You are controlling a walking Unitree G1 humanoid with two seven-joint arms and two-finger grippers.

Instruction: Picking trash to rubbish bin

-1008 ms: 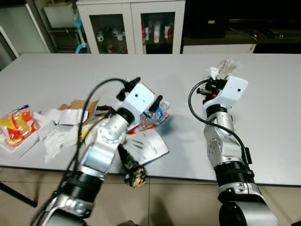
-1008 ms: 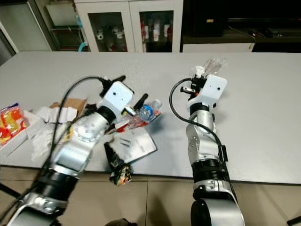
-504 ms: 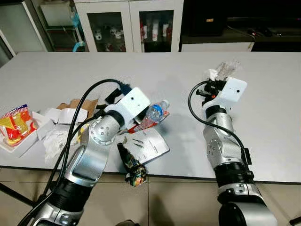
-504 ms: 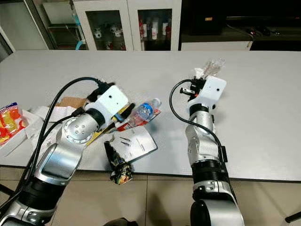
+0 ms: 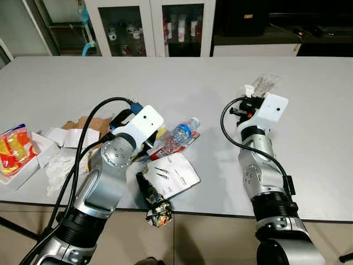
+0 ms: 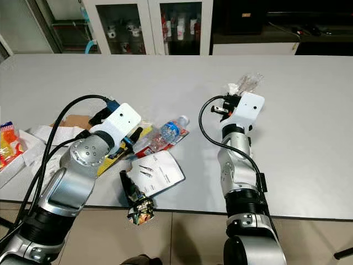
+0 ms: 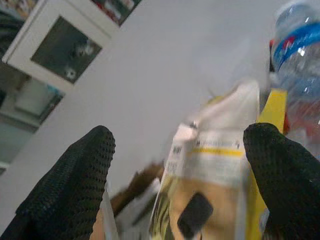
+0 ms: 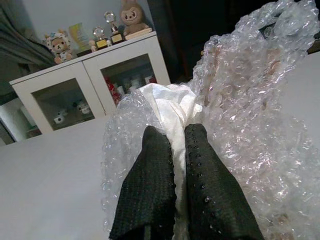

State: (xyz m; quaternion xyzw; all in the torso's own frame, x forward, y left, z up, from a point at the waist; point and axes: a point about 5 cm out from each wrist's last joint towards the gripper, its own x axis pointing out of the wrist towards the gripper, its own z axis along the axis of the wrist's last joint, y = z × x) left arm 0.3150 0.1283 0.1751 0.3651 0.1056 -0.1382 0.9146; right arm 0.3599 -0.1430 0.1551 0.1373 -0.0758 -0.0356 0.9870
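- Bubble wrap (image 8: 250, 100) with a white tissue (image 8: 170, 107) bunched inside, pinched between the nearly closed fingers of the right gripper (image 8: 180, 145), held up clear of the table (image 5: 220, 83).
- Judged very light, soft and springy; likely to slip or puff out of a loose pinch, so best kept clamped at the gathered middle where tissue and wrap overlap.
- Left gripper (image 7: 180, 165) spread wide, holding nothing, fingertips (image 7: 80, 165) straddling a yellow-and-white paper packet (image 7: 215, 165) directly ahead.
- Packet judged thin, limp and light; flat on the table, so awkward to pinch except at a raised or creased edge.
- Crushed plastic bottle (image 5: 182, 132) with a blue label just beside that packet, at the inner side of the left gripper's reach; light, smooth, prone to roll or squirt out, safest taken across the body near the neck.
- Nearer the robot than the left gripper: a white printed sheet (image 5: 174, 175) and a dark crumpled wrapper (image 5: 157, 210) hanging over the table edge.
- Farther out past the left arm: torn cardboard, white papers and an orange snack bag (image 5: 16, 149) in a white tray.
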